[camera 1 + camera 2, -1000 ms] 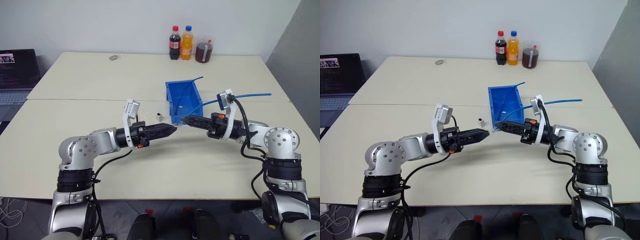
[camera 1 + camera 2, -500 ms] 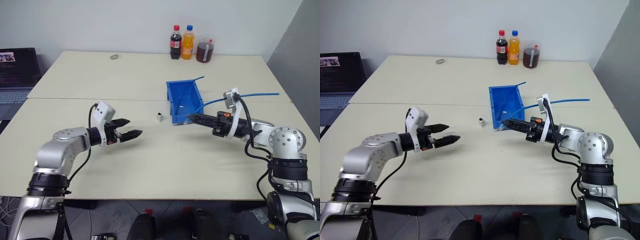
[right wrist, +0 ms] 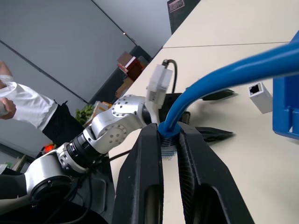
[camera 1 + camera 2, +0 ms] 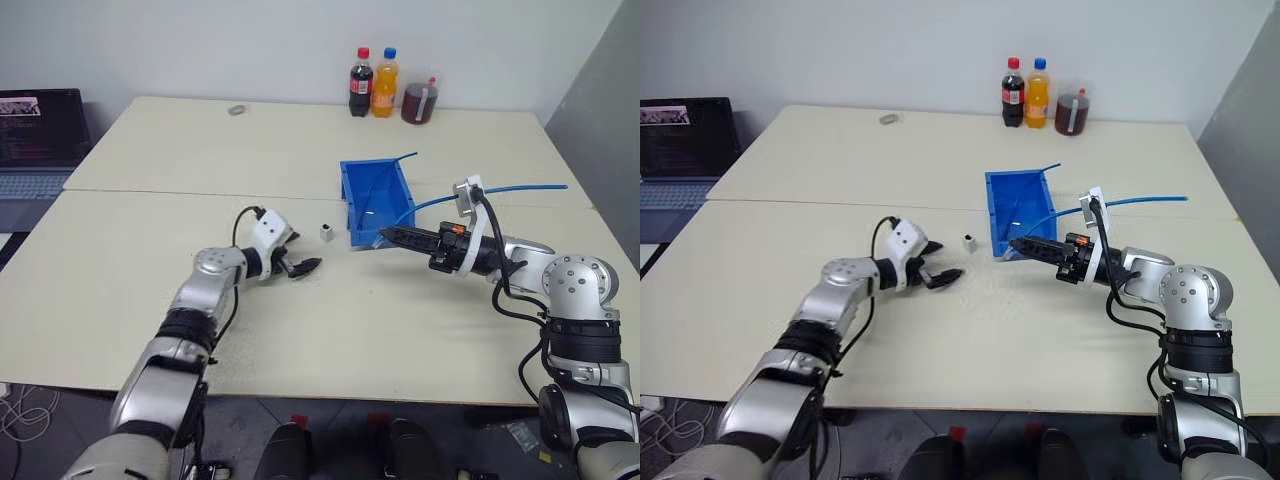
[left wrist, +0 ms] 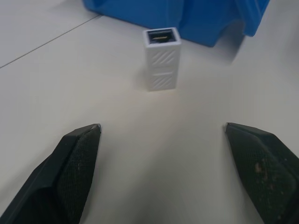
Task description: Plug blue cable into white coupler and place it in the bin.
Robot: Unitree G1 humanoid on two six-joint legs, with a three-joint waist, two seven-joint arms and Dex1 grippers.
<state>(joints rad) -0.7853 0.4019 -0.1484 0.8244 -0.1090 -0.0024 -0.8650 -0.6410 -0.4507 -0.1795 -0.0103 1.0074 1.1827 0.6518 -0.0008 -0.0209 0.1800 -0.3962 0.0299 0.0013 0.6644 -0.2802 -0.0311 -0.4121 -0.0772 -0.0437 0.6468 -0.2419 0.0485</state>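
The white coupler point(image 4: 326, 233) stands upright on the table, socket up, just left of the blue bin's point(image 4: 348, 205) front corner. My left gripper point(image 4: 300, 263) is low over the table, a short way in front of the coupler point(image 5: 161, 58). Its fingers point(image 5: 77, 158) are spread wide with nothing between them. My right gripper point(image 4: 388, 234) hovers at the bin's front right, shut on the blue cable point(image 3: 233, 74) near its plug end. From there the cable point(image 4: 500, 190) trails off to the right. A second blue cord point(image 4: 385, 165) lies in the bin.
Two bottles point(image 4: 360, 83) and a jar of dark liquid point(image 4: 421, 100) stand at the table's far edge, with a small grey object point(image 4: 237, 110) to their left. A laptop point(image 4: 35, 130) sits far left. A person point(image 3: 18, 107) stands off to the side, behind my left arm.
My left arm swung out to the left, then came forward and down near the coupler, its wrist rolled and its fingers opened wide. The right gripper kept its place with the cable.
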